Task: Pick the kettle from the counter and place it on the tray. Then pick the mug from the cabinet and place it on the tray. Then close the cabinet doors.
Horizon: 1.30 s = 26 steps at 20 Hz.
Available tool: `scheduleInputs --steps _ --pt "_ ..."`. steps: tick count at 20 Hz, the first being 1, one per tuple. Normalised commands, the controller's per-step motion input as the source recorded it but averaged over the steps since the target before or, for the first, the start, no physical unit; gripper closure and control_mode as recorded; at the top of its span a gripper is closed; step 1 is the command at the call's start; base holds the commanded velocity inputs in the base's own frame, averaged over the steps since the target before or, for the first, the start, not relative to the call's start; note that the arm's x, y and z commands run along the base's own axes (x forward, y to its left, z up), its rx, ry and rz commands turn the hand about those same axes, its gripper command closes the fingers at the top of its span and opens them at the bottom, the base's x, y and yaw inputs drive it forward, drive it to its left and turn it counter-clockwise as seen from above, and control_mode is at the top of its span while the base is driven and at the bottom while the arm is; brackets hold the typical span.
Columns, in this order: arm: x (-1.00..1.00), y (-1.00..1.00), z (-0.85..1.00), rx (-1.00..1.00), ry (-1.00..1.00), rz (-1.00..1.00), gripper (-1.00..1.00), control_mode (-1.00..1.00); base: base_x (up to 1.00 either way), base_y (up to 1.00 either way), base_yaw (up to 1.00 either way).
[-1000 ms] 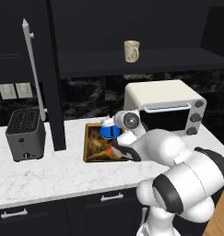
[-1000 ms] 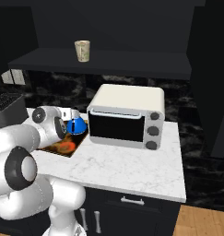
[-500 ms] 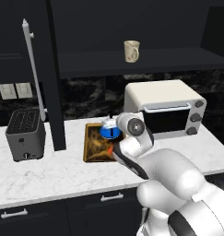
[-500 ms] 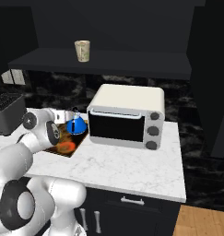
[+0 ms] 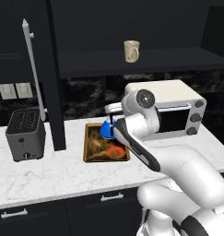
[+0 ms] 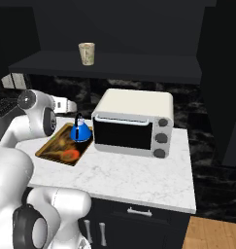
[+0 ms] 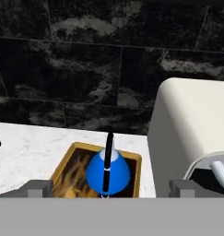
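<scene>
At the bottom of the hand view, the gripper (image 7: 106, 188) stands wide open and seemingly empty, its fingertips (image 7: 39, 186) flanking the kettle (image 7: 108, 171) sitting on the tray (image 7: 62, 168).

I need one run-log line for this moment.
kettle: on tray | gripper: open, holds nothing | mug: on cabinet shelf

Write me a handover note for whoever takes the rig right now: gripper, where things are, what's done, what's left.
Gripper: open, empty, raised just in front of the kettle.
Kettle: upright on the tray's back end, beside the toaster oven. Done.
Mug: on the cabinet shelf, untouched.
Cabinet doors: open.
Left: move mug to tray, then close doors.
</scene>
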Motion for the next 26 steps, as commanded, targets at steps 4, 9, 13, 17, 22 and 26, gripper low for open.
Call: scheduleInputs --steps 4,9,13,17,22,26 --pt "-0.38 -0.11 0.58 0.00 0.01 0.00 -1.00 -1.00 0.00 0.00 0.00" --pt "-0.30 -0.11 0.59 0.00 -0.02 0.00 -1.00 -1.00 0.00 0.00 0.00" --pt "-0.08 -0.09 0.59 0.00 -0.06 0.00 -1.00 -1.00 0.00 0.00 0.00" --pt "0.00 -0.15 0.56 0.00 -0.01 0.00 -1.00 -1.00 0.00 0.00 0.00" --pt "0.04 -0.23 0.41 0.00 -0.09 0.00 -1.00 -1.00 0.00 0.00 0.00" --pt "0.16 -0.23 0.35 0.01 -0.21 0.00 -1.00 -1.00 0.00 0.00 0.00"
